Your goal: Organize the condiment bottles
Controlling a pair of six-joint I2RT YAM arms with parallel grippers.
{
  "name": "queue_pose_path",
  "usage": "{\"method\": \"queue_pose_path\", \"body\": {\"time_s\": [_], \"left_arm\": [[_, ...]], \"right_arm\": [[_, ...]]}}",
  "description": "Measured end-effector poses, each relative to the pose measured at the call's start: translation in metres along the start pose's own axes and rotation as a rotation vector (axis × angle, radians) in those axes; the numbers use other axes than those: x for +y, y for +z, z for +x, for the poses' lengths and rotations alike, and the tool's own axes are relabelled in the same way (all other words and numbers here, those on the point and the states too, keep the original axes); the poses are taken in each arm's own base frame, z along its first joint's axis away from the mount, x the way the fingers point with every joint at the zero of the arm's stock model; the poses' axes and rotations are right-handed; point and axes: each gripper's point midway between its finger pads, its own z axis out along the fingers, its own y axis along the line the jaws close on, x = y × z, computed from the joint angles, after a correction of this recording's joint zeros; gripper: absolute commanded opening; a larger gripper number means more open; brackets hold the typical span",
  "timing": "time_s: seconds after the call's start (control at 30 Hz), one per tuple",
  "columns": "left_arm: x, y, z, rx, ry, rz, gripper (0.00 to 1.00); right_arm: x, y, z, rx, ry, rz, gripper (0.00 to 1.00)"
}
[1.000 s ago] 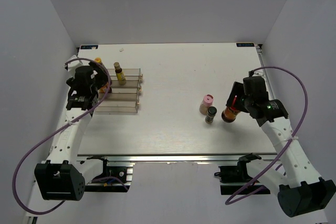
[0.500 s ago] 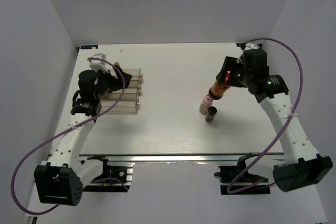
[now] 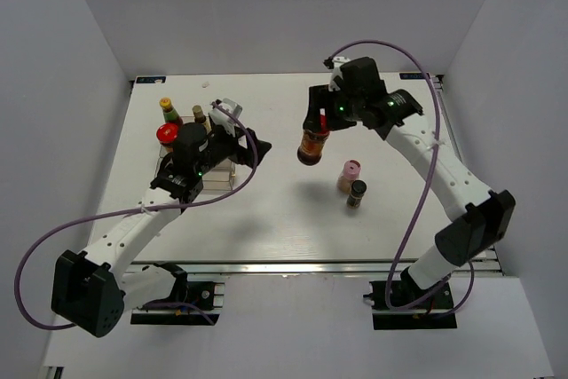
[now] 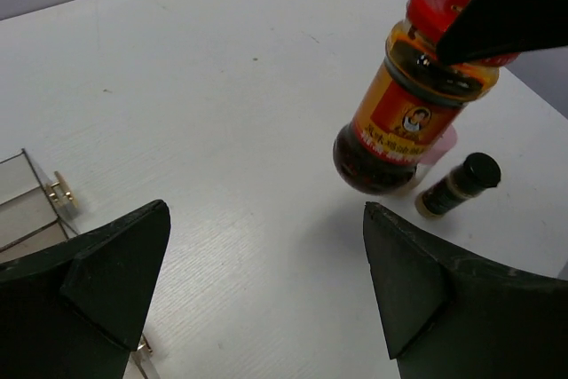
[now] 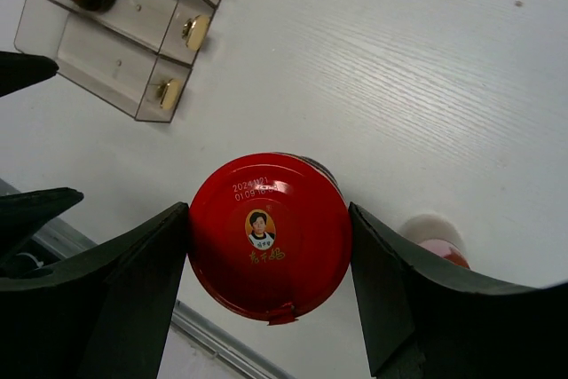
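Plain grey walls point(image 3: 266, 6) enclose a white, seemingly wood-grained table point(image 3: 275, 210).

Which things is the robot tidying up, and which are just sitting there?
Part of the job:
held red-lidded jar
other red-lidded jar
yellow-capped bottle
slim yellowish bottle
pink-capped bottle
dark-capped bottle

Just there:
clear tiered rack
small white speck

It was a lab test cell: a white table point(image 3: 284, 219) enclosed by plain grey panels point(image 3: 284, 15), an aluminium rail point(image 3: 293, 265) along its near edge
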Motion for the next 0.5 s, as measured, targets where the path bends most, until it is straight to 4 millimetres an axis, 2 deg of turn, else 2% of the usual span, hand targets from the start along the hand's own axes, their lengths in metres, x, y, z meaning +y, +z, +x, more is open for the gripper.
{"method": "queue_pose_path", "body": {"time_s": [0.17, 0.37, 0.5], "left_arm": [[0.026, -0.012, -0.01, -0.037, -0.054, -0.185, 0.98], [0.071, -0.058, -0.027, -0.099, -0.243, -0.565, 0.98], [0.096, -0.083, -0.033, -0.135, -0.318, -0.774, 0.98]], "right_arm": [[0.035, 0.036, -0.009, 0.038, -0.073, -0.056, 0.02], [0.096, 0.087, -0.035, -0.005, -0.161, -0.148, 0.01], [0.122, 0.111, -0.031, -0.034, -0.192, -0.188, 0.0]]}}
